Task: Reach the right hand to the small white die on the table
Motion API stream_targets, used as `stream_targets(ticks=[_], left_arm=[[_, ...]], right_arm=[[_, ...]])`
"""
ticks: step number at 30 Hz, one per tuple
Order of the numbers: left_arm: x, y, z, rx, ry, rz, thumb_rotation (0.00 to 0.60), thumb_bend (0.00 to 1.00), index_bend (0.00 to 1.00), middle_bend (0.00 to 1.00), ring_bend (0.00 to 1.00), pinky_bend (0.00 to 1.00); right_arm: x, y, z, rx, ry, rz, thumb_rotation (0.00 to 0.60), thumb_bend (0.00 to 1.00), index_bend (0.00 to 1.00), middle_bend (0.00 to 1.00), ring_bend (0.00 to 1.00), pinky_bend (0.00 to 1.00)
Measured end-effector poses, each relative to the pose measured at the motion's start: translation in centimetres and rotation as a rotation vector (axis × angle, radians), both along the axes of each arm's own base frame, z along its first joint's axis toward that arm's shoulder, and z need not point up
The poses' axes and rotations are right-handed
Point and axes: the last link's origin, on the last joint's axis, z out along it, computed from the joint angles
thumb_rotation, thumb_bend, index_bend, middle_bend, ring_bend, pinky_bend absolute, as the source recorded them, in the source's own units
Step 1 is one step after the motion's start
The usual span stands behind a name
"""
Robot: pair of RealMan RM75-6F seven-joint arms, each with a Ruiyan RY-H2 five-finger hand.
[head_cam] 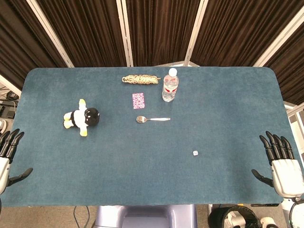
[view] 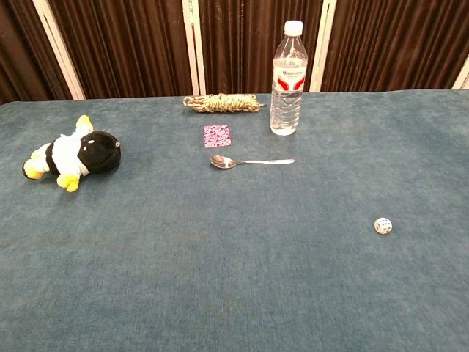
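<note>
The small white die (head_cam: pixel 195 153) lies on the blue table (head_cam: pixel 228 104), right of centre and toward the front; the chest view shows the die (view: pixel 382 225) at the right with blue pips. My right hand (head_cam: pixel 280 161) hangs at the table's right front corner, fingers spread and empty, well to the right of the die. My left hand (head_cam: pixel 8 156) sits at the left front corner, fingers apart, holding nothing. Neither hand appears in the chest view.
A water bottle (head_cam: pixel 170 85) stands at the back centre beside a coil of rope (head_cam: pixel 140 79). A small patterned card (head_cam: pixel 138 100) and a spoon (head_cam: pixel 152 119) lie mid-table. A plush penguin (head_cam: pixel 82 117) lies at the left.
</note>
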Motion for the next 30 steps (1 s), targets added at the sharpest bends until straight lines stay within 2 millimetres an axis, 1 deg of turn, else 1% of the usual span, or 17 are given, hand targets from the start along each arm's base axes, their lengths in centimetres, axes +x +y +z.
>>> stream_targets(ticks=[6,9,10,11,12,13,14,15,17,18,21,22,27,30], left_arm=[[-0.1,-0.1,0.0,0.003,0.002,0.002,0.6,0.0,0.0,0.0,0.0,0.0],[-0.2,-0.1,0.1,0.007,0.002,0.011,0.6,0.0,0.0,0.0,0.0,0.0],[-0.3,-0.1,0.1,0.009,0.002,0.015,0.6,0.0,0.0,0.0,0.0,0.0],[-0.3,0.0,0.1,0.01,0.002,0.019,0.6,0.0,0.0,0.0,0.0,0.0],[-0.4,0.1,0.1,0.009,0.003,0.023,0.6,0.0,0.0,0.0,0.0,0.0],[-0.4,0.1,0.0,0.008,0.006,0.025,0.6,0.0,0.0,0.0,0.0,0.0],[-0.4,0.3,-0.1,0.007,0.01,0.029,0.6,0.0,0.0,0.0,0.0,0.0],[-0.5,0.4,-0.2,0.003,0.014,0.034,0.6,0.0,0.0,0.0,0.0,0.0],[-0.6,0.7,-0.5,-0.005,0.021,0.044,0.6,0.0,0.0,0.0,0.0,0.0],[-0.7,0.8,-0.6,-0.01,0.025,0.049,0.6,0.0,0.0,0.0,0.0,0.0],[-0.9,1.2,-1.0,-0.018,0.041,0.065,0.6,0.0,0.0,0.0,0.0,0.0],[-1.0,1.3,-1.1,-0.019,0.045,0.069,0.6,0.0,0.0,0.0,0.0,0.0],[-1.2,1.9,-1.6,-0.021,0.064,0.092,0.6,0.0,0.0,0.0,0.0,0.0],[-1.3,2.1,-1.9,-0.023,0.07,0.101,0.6,0.0,0.0,0.0,0.0,0.0]], right_arm=[[-0.1,0.0,-0.2,0.011,0.001,-0.002,0.6,0.0,0.0,0.0,0.0,0.0],[-0.1,-0.2,-0.7,0.032,0.004,-0.004,0.6,0.0,0.0,0.0,0.0,0.0],[-0.1,-0.3,-0.8,0.041,0.006,-0.004,0.6,0.0,0.0,0.04,0.0,0.0],[-0.1,-0.4,-1.0,0.051,0.009,-0.005,0.6,0.0,0.0,0.13,0.04,0.0],[-0.2,-0.5,-1.2,0.061,0.013,-0.006,0.6,0.03,0.0,0.27,0.13,0.02],[-0.2,-0.7,-1.5,0.076,0.021,-0.008,0.6,0.08,0.0,0.38,0.22,0.07],[-0.2,-1.0,-1.7,0.088,0.027,-0.009,0.6,0.17,0.0,0.5,0.37,0.23],[-0.2,-1.2,-2.0,0.1,0.034,-0.01,0.6,0.28,0.0,0.57,0.48,0.45],[-0.1,-1.9,-2.6,0.132,0.056,-0.01,0.6,0.44,0.0,0.64,0.59,0.75],[-0.1,-2.2,-3.0,0.148,0.067,-0.007,0.6,0.52,0.0,0.67,0.63,0.85],[0.2,-3.1,-4.4,0.22,0.088,0.001,0.6,0.64,0.0,0.72,0.7,0.97],[0.3,-3.4,-5.0,0.257,0.089,0.004,0.6,0.66,0.0,0.73,0.71,0.99],[1.2,-4.7,-7.8,0.42,0.102,0.029,0.6,0.7,0.0,0.74,0.72,1.0],[1.8,-5.3,-9.6,0.508,0.126,0.053,0.6,0.7,0.0,0.74,0.72,1.0]])
